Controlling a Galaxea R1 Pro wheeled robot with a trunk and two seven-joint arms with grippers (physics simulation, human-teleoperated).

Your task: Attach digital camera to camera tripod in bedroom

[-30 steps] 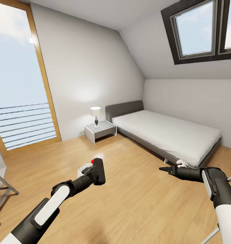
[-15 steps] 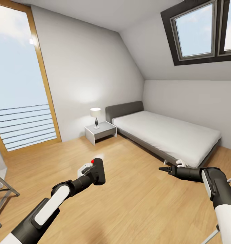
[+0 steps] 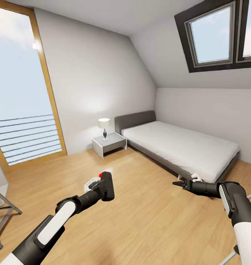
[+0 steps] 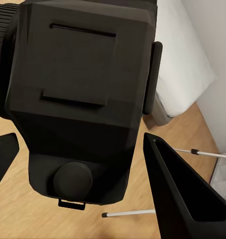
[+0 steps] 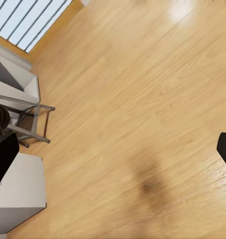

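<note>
The digital camera [image 3: 108, 186], a small black box with a red dot on top, is held out over the wood floor in my left gripper [image 3: 102, 187], which is shut on it. In the left wrist view the camera body [image 4: 78, 94] sits between the two dark fingers [image 4: 185, 199]. My right gripper [image 3: 176, 183] hovers near the bed's foot, open and holding nothing, its fingers at the two edges of the right wrist view [image 5: 113, 147]. Thin silver rods with a black joint [image 4: 194, 151], possibly tripod legs, run low by the bed. The tripod's head is out of view.
A grey-framed bed [image 3: 184, 147] stands against the sloped wall, with a white nightstand [image 3: 108, 142] and a lamp beside it. A tall glass door [image 3: 22, 92] is at the left and a skylight [image 3: 213, 33] is above. A grey metal stand [image 5: 28, 119] stands beside a white box [image 5: 18, 194].
The whole view has drifted slightly, so the room sits a little lower in the picture. Both arms keep their pose and the camera stays in the left gripper.
</note>
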